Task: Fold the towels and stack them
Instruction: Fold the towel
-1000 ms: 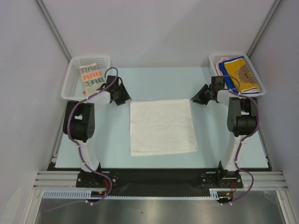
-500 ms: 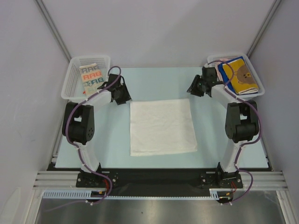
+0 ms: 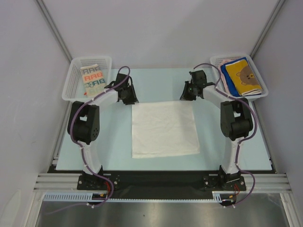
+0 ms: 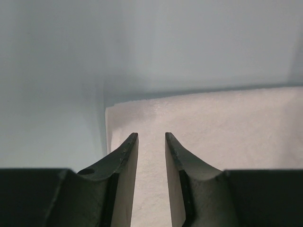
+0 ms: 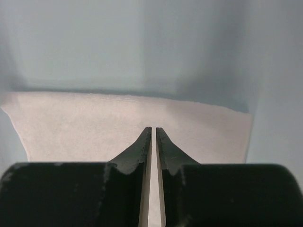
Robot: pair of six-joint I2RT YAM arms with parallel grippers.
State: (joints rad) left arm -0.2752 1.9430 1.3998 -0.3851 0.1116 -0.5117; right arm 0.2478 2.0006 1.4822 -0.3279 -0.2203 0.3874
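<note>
A plain white towel (image 3: 164, 128) lies flat in the middle of the table. My left gripper (image 3: 130, 97) hovers at its far left corner. In the left wrist view the white towel (image 4: 227, 123) fills the space under my left gripper (image 4: 151, 137), which is open with a modest gap and nothing between the jaws. My right gripper (image 3: 186, 93) is at the far right corner. In the right wrist view my right gripper (image 5: 154, 128) shows only a hairline slit over the white towel (image 5: 85, 123); I cannot tell whether cloth is pinched. The towel looks flat.
A white mesh basket (image 3: 75, 71) at the far left holds the cream lettered towel (image 3: 92, 79). Another basket (image 3: 217, 60) at the far right holds the yellow bear towel (image 3: 244, 75) on a blue towel (image 3: 227, 78). Grey walls enclose the pale blue table (image 3: 118, 137).
Both grippers moved inward to the white towel's far corners, the right one coming away from its basket. The left jaws narrowed and the right jaws closed to a slit.
</note>
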